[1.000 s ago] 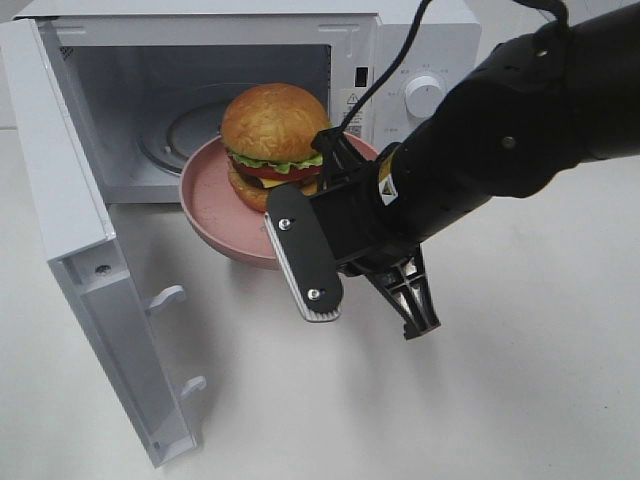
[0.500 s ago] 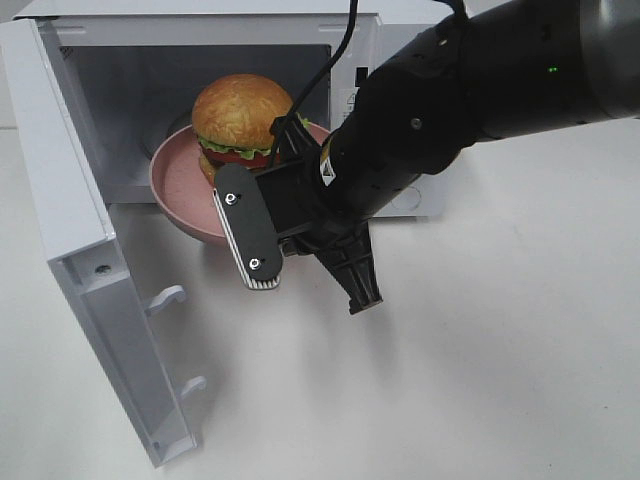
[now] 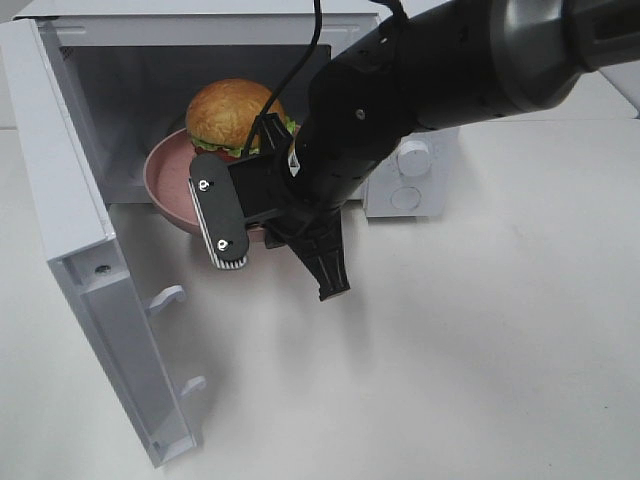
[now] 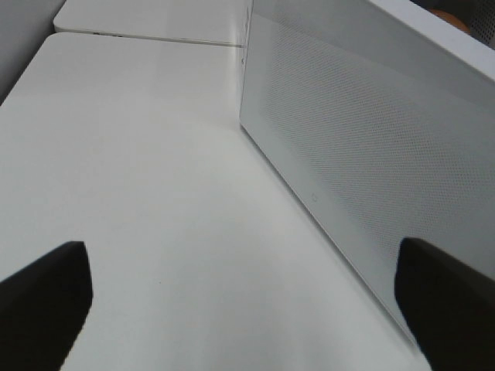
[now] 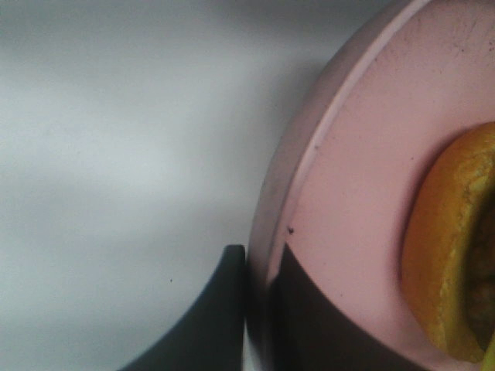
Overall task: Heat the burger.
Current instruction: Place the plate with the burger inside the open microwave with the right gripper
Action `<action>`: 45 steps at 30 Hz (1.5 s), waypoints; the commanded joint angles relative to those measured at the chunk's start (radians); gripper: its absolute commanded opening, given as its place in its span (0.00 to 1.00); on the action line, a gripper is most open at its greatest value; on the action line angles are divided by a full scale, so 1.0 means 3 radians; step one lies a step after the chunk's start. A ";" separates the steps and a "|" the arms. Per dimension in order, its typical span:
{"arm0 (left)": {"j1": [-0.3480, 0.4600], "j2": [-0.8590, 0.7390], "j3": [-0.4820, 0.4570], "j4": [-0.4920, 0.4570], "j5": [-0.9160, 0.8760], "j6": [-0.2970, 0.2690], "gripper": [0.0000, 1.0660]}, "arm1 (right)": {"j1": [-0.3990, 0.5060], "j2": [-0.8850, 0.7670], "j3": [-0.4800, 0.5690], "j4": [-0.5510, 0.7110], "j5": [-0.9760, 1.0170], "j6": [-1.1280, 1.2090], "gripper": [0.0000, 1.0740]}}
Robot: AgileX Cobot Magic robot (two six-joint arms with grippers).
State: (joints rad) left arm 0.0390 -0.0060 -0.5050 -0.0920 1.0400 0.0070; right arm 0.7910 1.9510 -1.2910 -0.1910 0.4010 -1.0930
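Right claw (image 5: 259,267) pinching the pink plate (image 3: 165,185) by its rim
Smooth dark fingers clamp the glossy round plate. The domed, crusty burger (image 3: 235,112) sits on it, upper left, at the boxy white microwave's (image 3: 412,180) mouth. Left claw (image 4: 247,301) spread wide.

The high camera looks steeply down on the tabletop (image 3: 480,350), facing the microwave (image 3: 410,175) at its far edge. The left wrist camera sits high, facing the far edge along the outer face of the open door (image 4: 348,139), which the high view also shows. The right wrist camera sits very close to the pink plate (image 5: 348,193) and burger (image 5: 448,247), both shared with the high view.
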 commanded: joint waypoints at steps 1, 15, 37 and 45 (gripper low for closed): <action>0.0007 -0.0067 0.0007 -0.0023 -0.0023 -0.0023 0.94 | 0.0003 0.0037 -0.0197 -0.0107 -0.0120 0.0137 0.00; 0.0007 -0.0067 0.0007 -0.0023 -0.0023 -0.0023 0.94 | 0.0003 0.0457 -0.0913 -0.0360 0.0310 0.0617 0.00; 0.0007 -0.0067 0.0007 -0.0023 -0.0023 -0.0023 0.94 | -0.0007 0.1007 -0.1780 -0.0580 0.0440 0.0857 0.00; 0.0007 -0.0067 0.0007 -0.0023 -0.0023 -0.0023 0.94 | -0.0077 0.1153 -0.2027 -0.0647 0.0443 0.0913 0.00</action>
State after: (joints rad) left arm 0.0390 -0.0060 -0.5050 -0.0920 1.0400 0.0070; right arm 0.7760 2.3130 -1.8810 -0.3410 0.5760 -0.8280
